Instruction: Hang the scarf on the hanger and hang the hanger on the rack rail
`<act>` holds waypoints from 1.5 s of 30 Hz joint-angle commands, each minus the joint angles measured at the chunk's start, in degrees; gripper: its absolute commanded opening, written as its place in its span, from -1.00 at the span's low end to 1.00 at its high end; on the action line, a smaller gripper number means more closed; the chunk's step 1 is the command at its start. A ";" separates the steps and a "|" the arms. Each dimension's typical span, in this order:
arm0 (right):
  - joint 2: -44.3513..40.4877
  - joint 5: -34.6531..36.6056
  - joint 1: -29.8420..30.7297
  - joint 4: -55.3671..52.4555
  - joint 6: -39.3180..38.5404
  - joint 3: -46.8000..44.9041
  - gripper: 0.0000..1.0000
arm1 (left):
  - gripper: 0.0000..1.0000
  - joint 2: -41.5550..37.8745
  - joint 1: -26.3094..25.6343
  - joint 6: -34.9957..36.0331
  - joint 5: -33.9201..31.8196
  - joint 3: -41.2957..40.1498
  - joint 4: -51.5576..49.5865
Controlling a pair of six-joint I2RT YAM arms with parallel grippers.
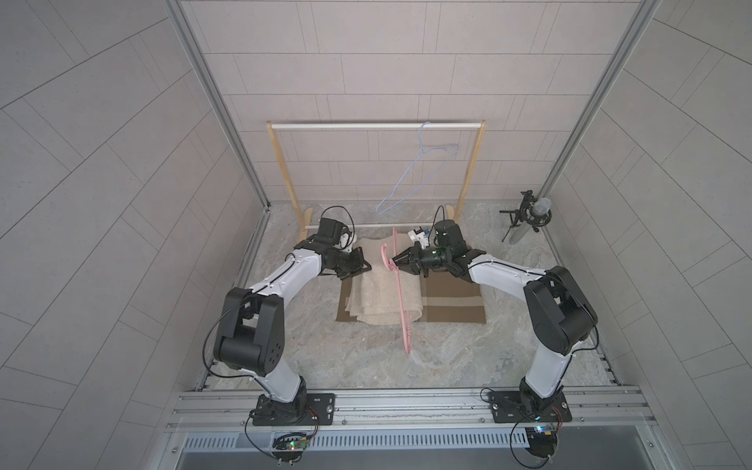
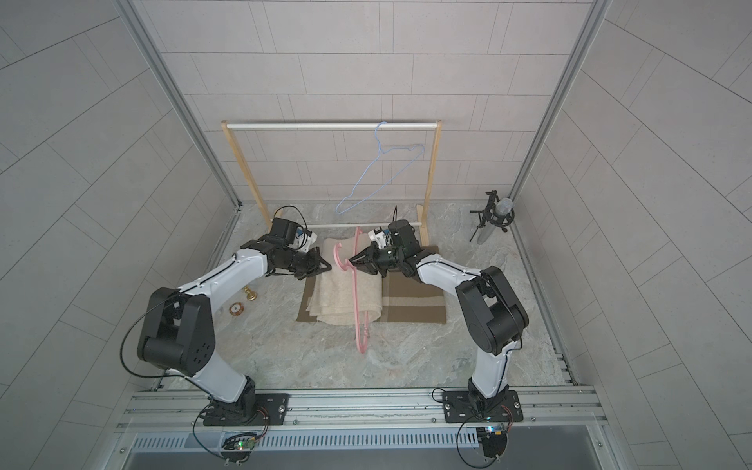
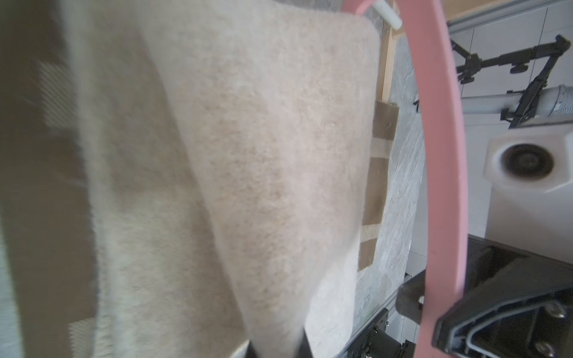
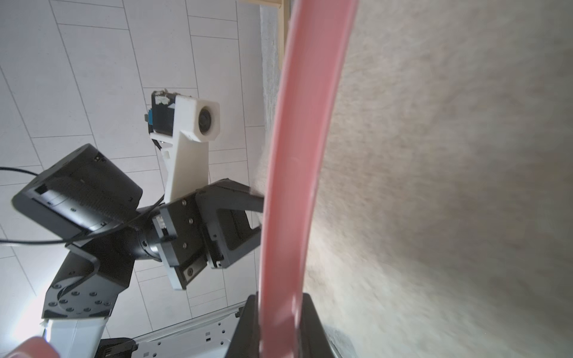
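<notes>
Both arms reach inward, elbows bent. The left gripper (image 1: pixel 82 267) pinches the scarf (image 1: pixel 376 295) at its left edge, and the right gripper (image 1: pixel 394 261) clamps the pink hanger (image 1: pixel 401 301).

The left arm (image 1: pixel 285 272) and right arm (image 1: pixel 504 274) share white shells, black joints, thin black cables.

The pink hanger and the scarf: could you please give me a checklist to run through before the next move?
1. Right pincer shut on the pink hanger near its hook: ok.
2. Left pincer shut on the scarf: ok, the left wrist view shows cloth pinched between its fingers.
3. Scarf draped over the hanger: not ok, most of it lies folded on the table under the hanger.
4. Hanger's low end clear of the table: cannot tell.
5. Free room on the rack rail: ok.
</notes>
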 commanded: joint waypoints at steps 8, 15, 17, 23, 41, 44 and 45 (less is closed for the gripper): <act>3.61 -3.63 -1.48 14.27 7.28 -0.31 -1.00 | -1.00 8.00 4.44 10.46 -1.54 9.33 -15.69; 6.35 -3.66 -3.21 19.07 8.10 -2.60 -1.00 | -1.00 10.58 5.70 11.52 -4.21 11.00 -17.09; 6.69 -3.81 -3.75 19.07 7.58 -3.65 -1.00 | -1.00 11.43 5.79 11.96 -5.39 12.03 -17.71; 5.61 -4.93 -5.93 12.45 0.41 -5.97 -1.00 | -1.00 14.49 5.78 12.75 -7.85 15.09 -18.89; -0.47 -8.10 -9.31 8.92 0.42 -8.67 -1.00 | -0.67 18.60 5.82 12.56 -13.74 16.13 -18.48; -1.36 -8.09 -9.21 13.99 5.30 -10.59 -1.00 | -0.47 15.42 5.82 12.49 -15.95 15.02 -18.32; -1.47 -7.91 -9.12 14.52 5.76 -10.87 -1.00 | -0.40 14.23 5.77 12.43 -16.45 14.66 -18.31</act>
